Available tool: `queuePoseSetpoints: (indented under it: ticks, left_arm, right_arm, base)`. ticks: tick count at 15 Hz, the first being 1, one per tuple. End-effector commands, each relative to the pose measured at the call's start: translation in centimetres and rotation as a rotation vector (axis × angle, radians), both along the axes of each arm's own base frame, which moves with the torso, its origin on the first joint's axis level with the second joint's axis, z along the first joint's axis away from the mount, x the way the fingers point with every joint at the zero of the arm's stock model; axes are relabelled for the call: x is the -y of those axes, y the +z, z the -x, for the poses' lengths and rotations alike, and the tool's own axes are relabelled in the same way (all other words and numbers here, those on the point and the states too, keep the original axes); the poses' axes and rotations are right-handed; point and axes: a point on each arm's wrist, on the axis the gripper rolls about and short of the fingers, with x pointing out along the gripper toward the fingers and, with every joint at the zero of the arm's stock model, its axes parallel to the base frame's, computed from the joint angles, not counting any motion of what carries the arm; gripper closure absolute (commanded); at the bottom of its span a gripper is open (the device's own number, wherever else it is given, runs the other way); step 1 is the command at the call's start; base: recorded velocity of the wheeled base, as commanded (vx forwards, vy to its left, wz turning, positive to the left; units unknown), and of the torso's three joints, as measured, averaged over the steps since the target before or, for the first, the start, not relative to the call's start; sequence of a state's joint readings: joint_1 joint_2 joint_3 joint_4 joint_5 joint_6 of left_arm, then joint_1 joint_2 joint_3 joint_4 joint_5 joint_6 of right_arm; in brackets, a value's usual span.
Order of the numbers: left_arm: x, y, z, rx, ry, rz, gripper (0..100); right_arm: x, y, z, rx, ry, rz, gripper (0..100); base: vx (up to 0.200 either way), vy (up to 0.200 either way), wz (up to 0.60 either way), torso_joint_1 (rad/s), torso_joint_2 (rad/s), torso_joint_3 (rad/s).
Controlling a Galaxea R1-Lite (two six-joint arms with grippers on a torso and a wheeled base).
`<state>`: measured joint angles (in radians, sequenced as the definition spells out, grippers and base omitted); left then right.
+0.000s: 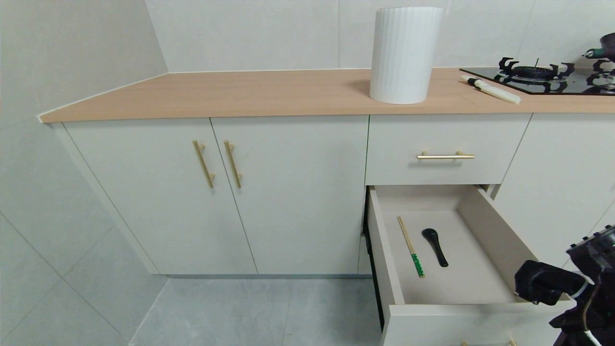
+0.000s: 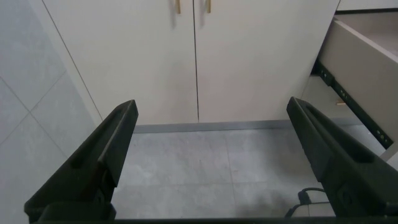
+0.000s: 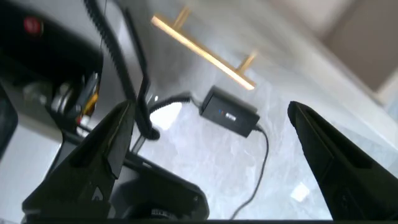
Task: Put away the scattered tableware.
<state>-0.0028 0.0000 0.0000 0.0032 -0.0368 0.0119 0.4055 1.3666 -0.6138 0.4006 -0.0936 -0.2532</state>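
Observation:
The lower drawer (image 1: 383, 250) stands pulled out. Inside it lie a pair of wooden chopsticks with green ends (image 1: 411, 246) and, beside them, a black spoon (image 1: 435, 246). On the wooden counter next to the stove rests a cream utensil with a dark end (image 1: 491, 89). My right arm (image 1: 547, 284) hangs at the drawer's front right corner. Its right gripper (image 3: 211, 162) is open and holds nothing, with the drawer's gold handle (image 3: 202, 51) beyond it. My left gripper (image 2: 211, 162) is open and holds nothing, low over the floor, facing the cabinet doors with the drawer's side (image 2: 360, 56) near it.
A tall white ribbed container (image 1: 404, 54) stands on the counter (image 1: 216, 93). A black gas stove (image 1: 543, 77) is at the far right. The upper drawer (image 1: 444, 149) and double doors (image 1: 221, 192) are closed. A black box with a cable (image 3: 229, 112) lies on the floor.

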Motion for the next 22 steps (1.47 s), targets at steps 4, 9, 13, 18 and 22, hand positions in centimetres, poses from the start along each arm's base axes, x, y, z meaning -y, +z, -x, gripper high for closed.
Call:
queuePoseSetpoints:
  ticks: [4,9,13,18,22]
  left_arm:
    - [0.0,0.0,0.0,0.000,0.000,0.001,0]
    - [0.0,0.0,0.0,0.000,0.001,0.001,0]
    - [0.0,0.0,0.0,0.000,0.000,0.001,0]
    - [0.0,0.0,0.0,0.000,0.000,0.001,0]
    - [0.0,0.0,0.0,0.000,0.000,0.001,0]
  right_arm:
    - [-1.2,-3.1,-1.8,-0.157,0.015,0.066,0]
    - [-1.8,-4.3,-3.8,-0.122,-0.110,0.028,0]
    - [-2.3,-5.2,-5.5,-0.050,-0.240,0.024,0]
    - [-2.8,-5.4,-7.3,0.041,-0.359,-0.014,0]
    - [-3.0,-5.5,-8.7,0.087,-0.435,-0.060,0]
  base:
    - [0.000,0.000,0.00,0.000,0.00,0.000]
    - [0.000,0.000,0.00,0.000,0.00,0.000]
    - [0.000,0.000,0.00,0.000,0.00,0.000]
    - [0.000,0.000,0.00,0.000,0.00,0.000]
    - [0.000,0.000,0.00,0.000,0.00,0.000]
